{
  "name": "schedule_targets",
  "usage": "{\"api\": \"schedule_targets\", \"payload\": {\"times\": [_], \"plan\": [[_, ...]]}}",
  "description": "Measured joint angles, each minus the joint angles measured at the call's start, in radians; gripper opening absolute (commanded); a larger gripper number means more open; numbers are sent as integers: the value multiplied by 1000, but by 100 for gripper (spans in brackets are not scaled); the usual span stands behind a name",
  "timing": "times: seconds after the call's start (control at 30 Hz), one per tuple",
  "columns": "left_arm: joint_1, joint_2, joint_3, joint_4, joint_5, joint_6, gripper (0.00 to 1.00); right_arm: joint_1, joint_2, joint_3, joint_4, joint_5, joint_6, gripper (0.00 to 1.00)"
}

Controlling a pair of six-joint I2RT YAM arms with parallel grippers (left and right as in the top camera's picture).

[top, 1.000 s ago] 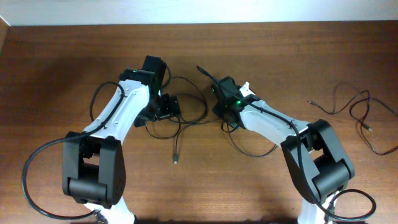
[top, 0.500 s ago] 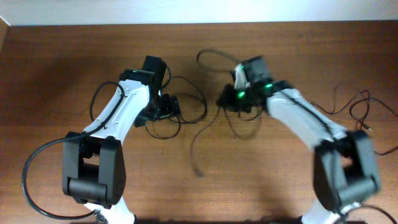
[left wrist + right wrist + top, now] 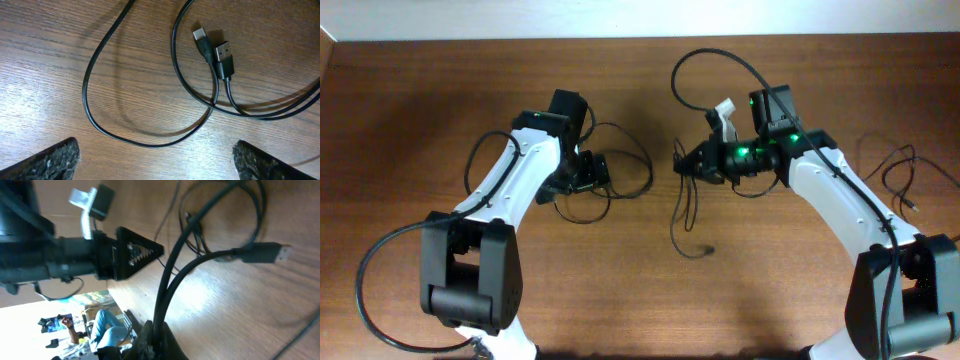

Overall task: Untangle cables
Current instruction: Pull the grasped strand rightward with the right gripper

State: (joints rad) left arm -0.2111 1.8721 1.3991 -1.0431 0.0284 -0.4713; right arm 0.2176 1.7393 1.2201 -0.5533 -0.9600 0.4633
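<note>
Black cables (image 3: 84,97) lie in loose loops on the wooden worktop (image 3: 45,60), between the spread fingers (image 3: 55,160) of the left end effector (image 3: 592,172), which is open and holds nothing. Two USB plugs (image 3: 215,47) rest side by side. The right end effector (image 3: 154,337) is clamped on one cable (image 3: 161,297) — another cable (image 3: 886,178) lies far right.
</note>
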Motion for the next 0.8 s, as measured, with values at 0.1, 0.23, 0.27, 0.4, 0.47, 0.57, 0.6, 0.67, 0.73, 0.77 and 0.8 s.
{"api": "schedule_targets", "payload": {"times": [0.1,0.23,0.27,0.4,0.47,0.57,0.6,0.67,0.73,0.77,0.8], "plan": [[0,0,0,0,1,0,99,-74,0,-31,-67,-3,-53,6],[0,0,0,-1,2,0,99,-170,0,-40,-227,76,-157,8],[0,0,0,0,2,0,99,-170,0,-40,-257,130,-178,10],[0,0,0,0,2,0,99,-151,0,-40,-263,259,-208,60],[0,0,0,-1,2,0,99,-148,0,-40,-279,353,-212,72],[0,0,0,0,2,0,99,-148,0,-40,-311,486,-215,86],[0,0,0,0,2,0,99,-148,0,-40,-319,523,-214,91],[0,0,0,0,2,0,99,-148,0,-40,-334,601,-217,96],[0,0,0,0,2,0,99,-148,0,-40,-351,675,-222,99],[0,0,0,0,2,0,99,-148,0,-40,-367,705,-220,99],[0,0,0,0,2,0,99,-148,0,-40,-385,727,-221,99]]}}
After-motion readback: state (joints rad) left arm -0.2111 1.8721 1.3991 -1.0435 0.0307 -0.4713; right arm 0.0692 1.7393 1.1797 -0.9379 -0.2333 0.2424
